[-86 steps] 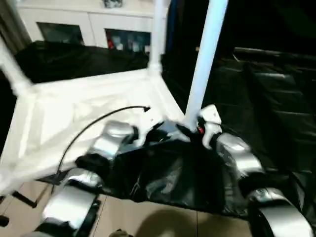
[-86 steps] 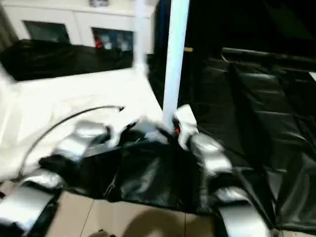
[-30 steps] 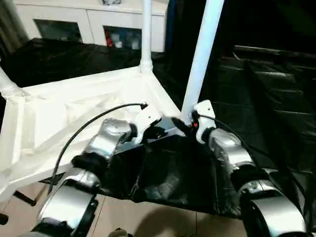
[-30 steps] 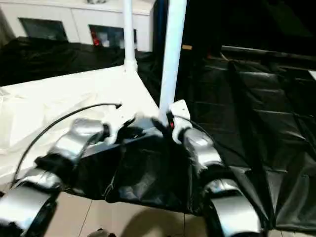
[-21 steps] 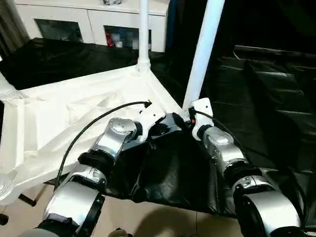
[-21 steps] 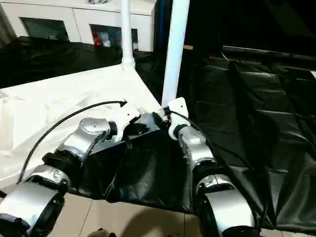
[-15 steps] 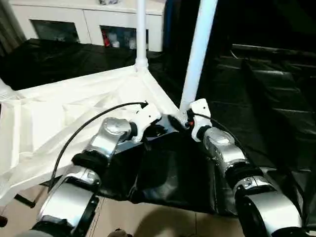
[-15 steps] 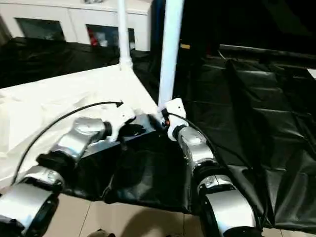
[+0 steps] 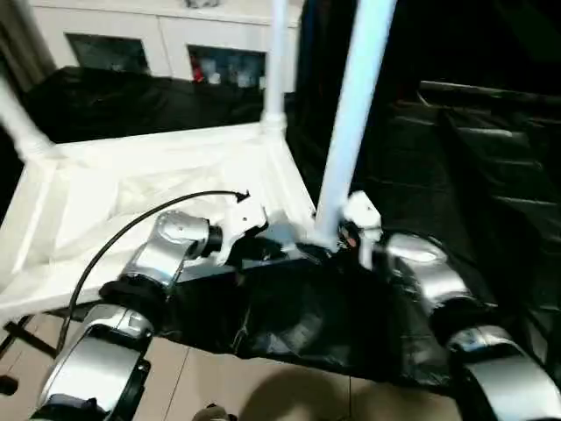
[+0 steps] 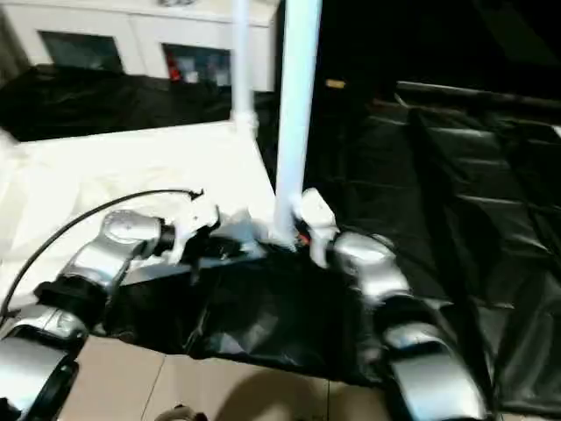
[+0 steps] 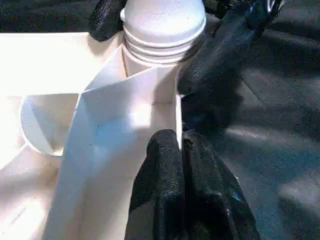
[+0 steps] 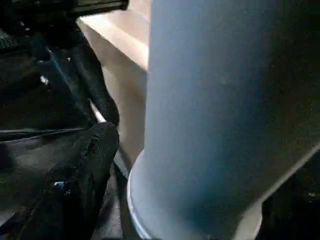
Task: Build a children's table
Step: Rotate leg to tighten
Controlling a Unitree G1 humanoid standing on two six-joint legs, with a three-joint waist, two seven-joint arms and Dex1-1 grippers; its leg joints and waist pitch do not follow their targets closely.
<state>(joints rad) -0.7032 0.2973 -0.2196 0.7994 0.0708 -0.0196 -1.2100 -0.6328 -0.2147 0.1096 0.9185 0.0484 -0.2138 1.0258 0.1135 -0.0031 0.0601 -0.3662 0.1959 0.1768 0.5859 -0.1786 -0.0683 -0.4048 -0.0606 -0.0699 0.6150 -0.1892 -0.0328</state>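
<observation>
**Left eye view: table upside down, both grippers at the near corner leg**

So the children's table (image 9: 166,175) is flipped over on the black sheeting (image 9: 473,167), legs pointing up. My landmark is the nearest leg (image 9: 351,123), seated in the corner socket closest to me.

My left gripper (image 11: 182,150) sits just beside that leg, fingers closed on the thin tabletop rim right below the socket.

My right gripper (image 12: 107,132) is at the foot of the same leg, one finger on each side, jaws wide around the base. Can't tell if it's actually squeezing.

White cabinet (image 9: 166,44) stands well behind that leg.
</observation>
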